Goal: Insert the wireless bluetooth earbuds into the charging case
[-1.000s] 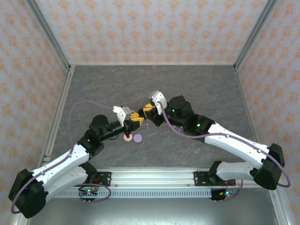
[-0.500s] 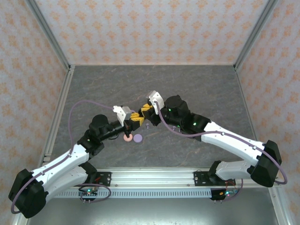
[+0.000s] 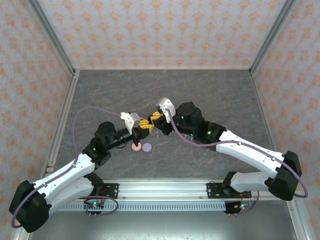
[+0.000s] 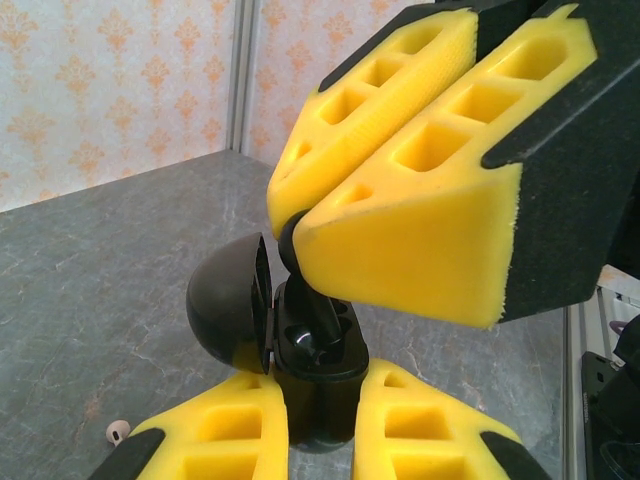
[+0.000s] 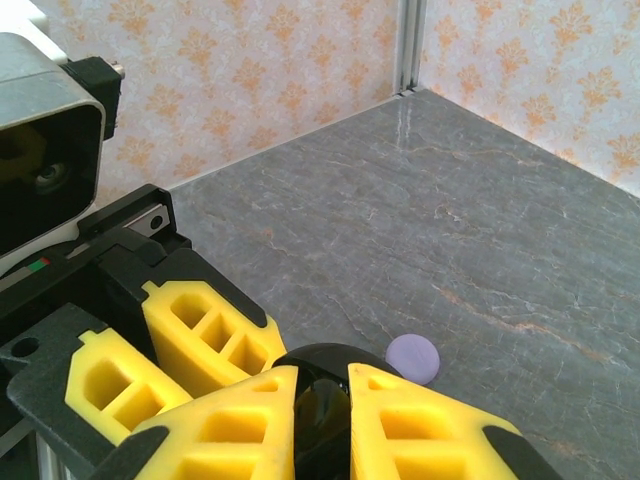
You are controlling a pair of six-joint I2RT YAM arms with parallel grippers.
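Note:
The black charging case [image 4: 318,350] stands upright with my left gripper [image 4: 320,388] shut on its body. Its domed lid [image 4: 228,310] hangs open to the left. From above, my right gripper [image 4: 295,235] comes down shut on a black earbud [image 4: 312,312], whose lower end sits in the case's opening. In the right wrist view the earbud [image 5: 325,420] is pinched in my right gripper [image 5: 322,378], with the case's black dome [image 5: 322,353] just beyond. The top view shows both grippers [image 3: 146,126] [image 3: 153,120] meeting mid-table. A pale earbud [image 4: 117,431] lies on the table.
A pink disc [image 3: 135,147] and a purple disc [image 3: 146,147] lie on the grey table just in front of the grippers. The purple disc [image 5: 412,357] also lies beyond my right fingers. Patterned walls enclose the table on three sides.
The right gripper has shifted slightly left and down toward the left gripper, bringing the black earbud closer into the case. The left arm has held still.

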